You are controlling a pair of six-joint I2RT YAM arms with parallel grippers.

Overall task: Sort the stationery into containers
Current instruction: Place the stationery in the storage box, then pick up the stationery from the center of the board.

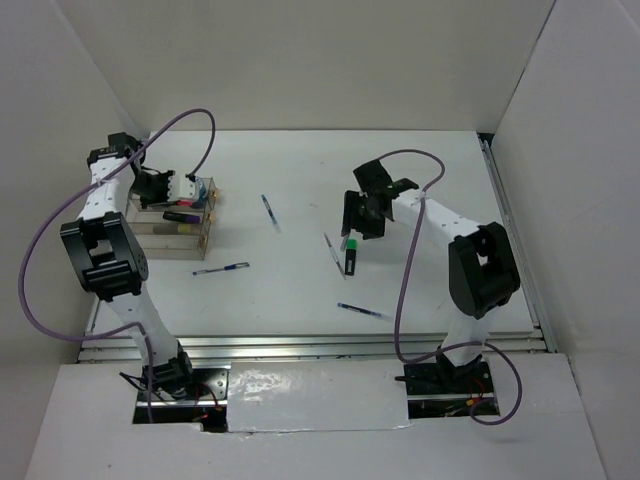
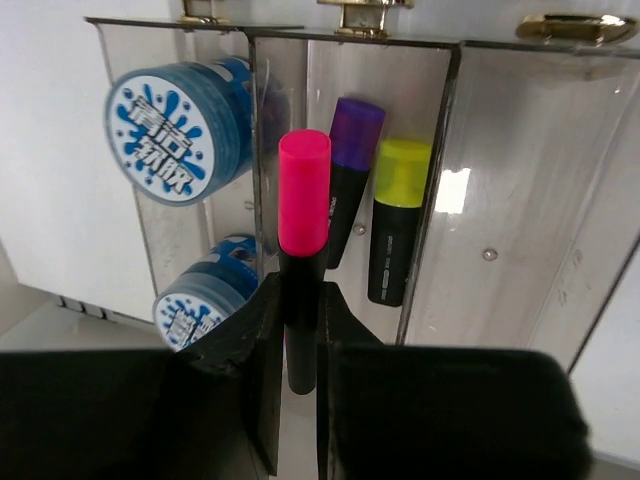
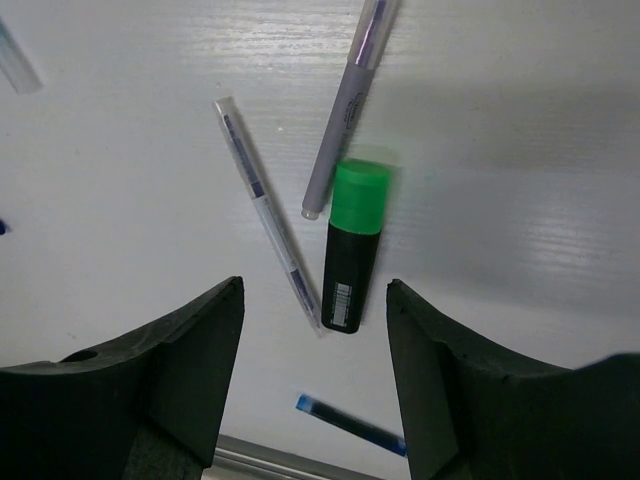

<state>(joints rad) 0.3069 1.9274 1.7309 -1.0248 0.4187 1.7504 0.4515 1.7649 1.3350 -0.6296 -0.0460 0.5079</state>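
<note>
My left gripper (image 2: 300,300) is shut on a pink-capped highlighter (image 2: 303,230) and holds it over the clear organizer box (image 2: 520,200). In the box, a purple-capped highlighter (image 2: 352,165) and a yellow-capped highlighter (image 2: 398,225) share one compartment. Two blue-white tubs (image 2: 178,128) (image 2: 198,305) fill the compartment to their left. My right gripper (image 3: 315,290) is open, hovering above a green-capped highlighter (image 3: 355,245) that lies on the table between two thin pens (image 3: 268,210) (image 3: 352,100). In the top view the left gripper (image 1: 165,188) is at the box (image 1: 170,240).
Loose pens lie on the white table: one at centre back (image 1: 270,212), one near the box's front (image 1: 221,268), one beside the green highlighter (image 1: 333,252), one toward the front (image 1: 365,311). White walls enclose the table on three sides.
</note>
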